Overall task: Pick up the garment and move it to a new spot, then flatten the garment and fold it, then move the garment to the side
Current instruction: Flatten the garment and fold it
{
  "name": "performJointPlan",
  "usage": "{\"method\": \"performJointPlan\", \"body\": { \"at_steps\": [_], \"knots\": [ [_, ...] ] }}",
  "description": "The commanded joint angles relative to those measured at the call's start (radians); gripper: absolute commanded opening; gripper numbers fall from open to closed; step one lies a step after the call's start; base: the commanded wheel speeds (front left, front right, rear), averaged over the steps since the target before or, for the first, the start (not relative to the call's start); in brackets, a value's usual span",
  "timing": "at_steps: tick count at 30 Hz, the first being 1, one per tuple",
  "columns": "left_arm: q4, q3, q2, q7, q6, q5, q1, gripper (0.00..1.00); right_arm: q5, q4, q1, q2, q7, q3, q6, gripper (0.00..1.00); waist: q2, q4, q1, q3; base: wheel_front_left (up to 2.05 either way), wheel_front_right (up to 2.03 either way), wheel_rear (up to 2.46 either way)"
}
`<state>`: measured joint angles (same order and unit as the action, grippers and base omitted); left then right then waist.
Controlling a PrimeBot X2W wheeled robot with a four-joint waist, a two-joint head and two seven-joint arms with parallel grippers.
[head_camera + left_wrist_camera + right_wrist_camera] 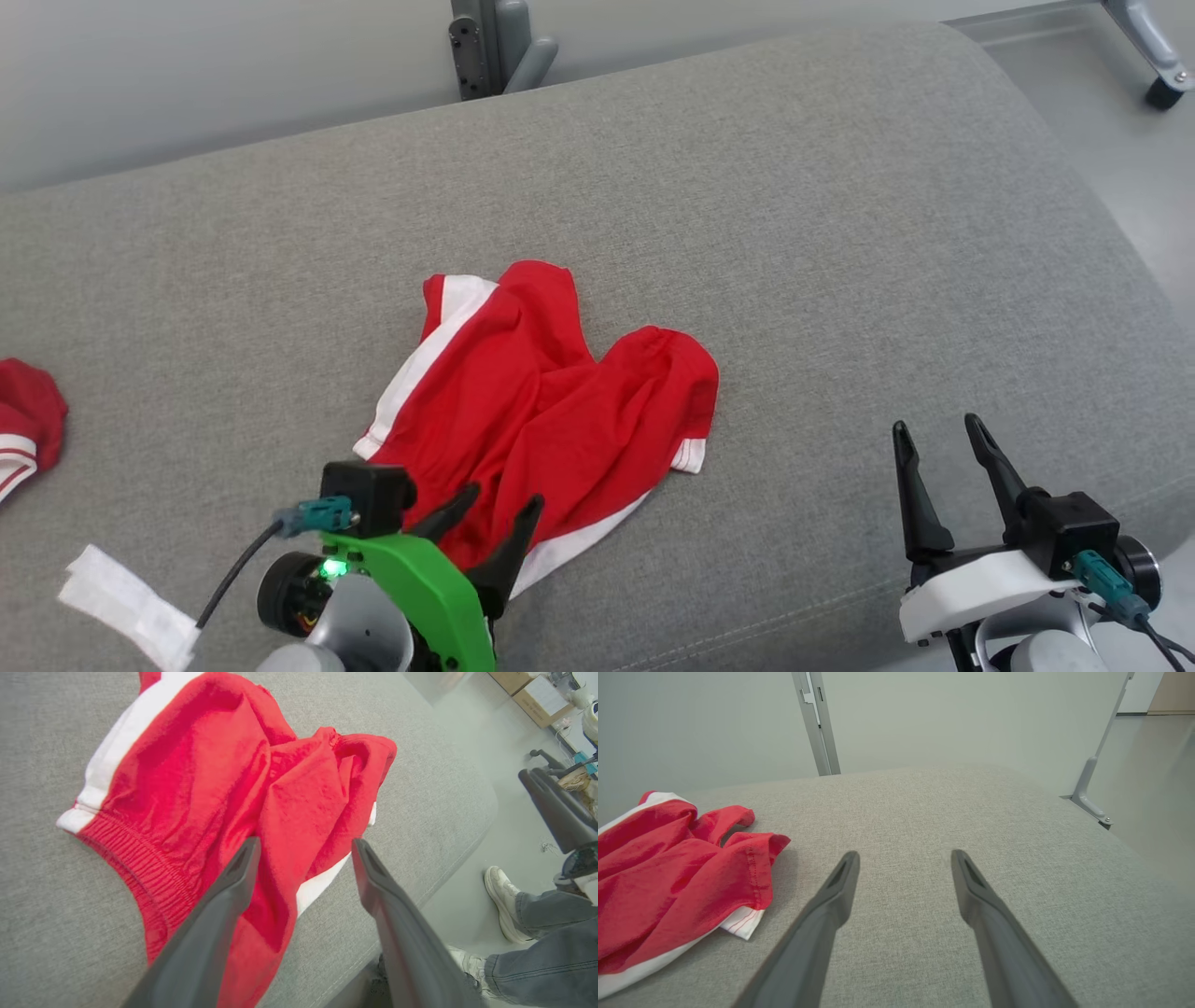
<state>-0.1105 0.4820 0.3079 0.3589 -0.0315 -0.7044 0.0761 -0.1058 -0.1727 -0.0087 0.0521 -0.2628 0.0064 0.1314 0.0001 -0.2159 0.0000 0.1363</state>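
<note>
Two pairs of jaws stand wide apart, gripping nothing. Left jaws hang low over the near part of the red shorts, tips either side of a raised fold, apparently lined up for a pinch. Shorts lie crumpled mid-way along the grey couch cushion, toward its front edge, elastic waistband bunched, so not yet flattened. Right jaws wait over bare fabric by the front-right edge, well apart from the shorts, probably to leave room. Second red garment at left edge; white tag on the left arm's cable near front-left corner.
</note>
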Motion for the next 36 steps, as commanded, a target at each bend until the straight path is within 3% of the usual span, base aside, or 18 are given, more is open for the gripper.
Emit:
{"method": "performJointPlan", "body": {
  "at_steps": [1,7,8,9,10,11,21,35,36],
  "knots": [
    [0.028,0.010,-0.002,0.013,0.011,0.008,0.035,1.00,-0.005,-0.002,-0.012,0.001,-0.003,-0.001,-0.001,1.00,-0.0001,-0.026,0.0000,0.019,0.00,0.00,0.00],
    [0.168,0.038,-0.009,0.071,0.031,0.016,0.132,1.00,-0.014,-0.004,-0.018,0.000,-0.003,-0.008,-0.001,1.00,-0.0001,-0.044,0.0000,0.039,0.00,0.00,0.00],
    [0.190,0.038,-0.007,0.077,0.035,0.017,0.145,0.96,-0.015,-0.005,-0.019,-0.001,-0.003,-0.008,-0.001,1.00,-0.0001,-0.045,0.0000,0.041,0.00,0.00,0.00],
    [0.210,0.038,-0.008,0.077,0.042,0.013,0.155,0.68,-0.015,-0.006,-0.021,-0.001,-0.003,-0.009,-0.001,1.00,-0.0001,-0.045,0.0000,0.042,0.00,0.00,0.00],
    [0.227,0.037,-0.009,0.071,0.048,0.012,0.164,0.07,-0.018,-0.007,-0.023,-0.001,-0.003,-0.008,-0.001,1.00,-0.0001,-0.046,0.0000,0.043,0.00,0.00,0.00],
    [0.242,0.036,-0.008,0.061,0.057,0.013,0.175,0.00,-0.022,-0.010,-0.023,-0.001,-0.003,-0.005,-0.001,1.00,-0.0001,-0.045,0.0000,0.043,0.00,0.00,0.00],
    [0.385,0.003,-0.013,-0.033,0.107,0.023,0.305,0.00,-0.026,-0.018,-0.037,-0.001,-0.003,-0.003,-0.001,1.00,-0.0001,-0.010,0.0000,0.042,0.00,0.00,0.00],
    [0.681,-0.027,-0.028,-0.207,0.109,0.079,0.455,0.00,-0.017,-0.021,-0.041,-0.001,-0.003,0.008,-0.001,1.00,-0.0001,-0.015,0.0000,0.050,0.00,0.00,0.00],
    [0.700,-0.030,-0.034,-0.224,0.109,0.077,0.455,0.21,-0.017,-0.021,-0.040,-0.001,-0.003,0.007,-0.001,1.00,-0.0001,-0.017,0.0000,0.050,0.00,0.00,0.00]
  ]
}}
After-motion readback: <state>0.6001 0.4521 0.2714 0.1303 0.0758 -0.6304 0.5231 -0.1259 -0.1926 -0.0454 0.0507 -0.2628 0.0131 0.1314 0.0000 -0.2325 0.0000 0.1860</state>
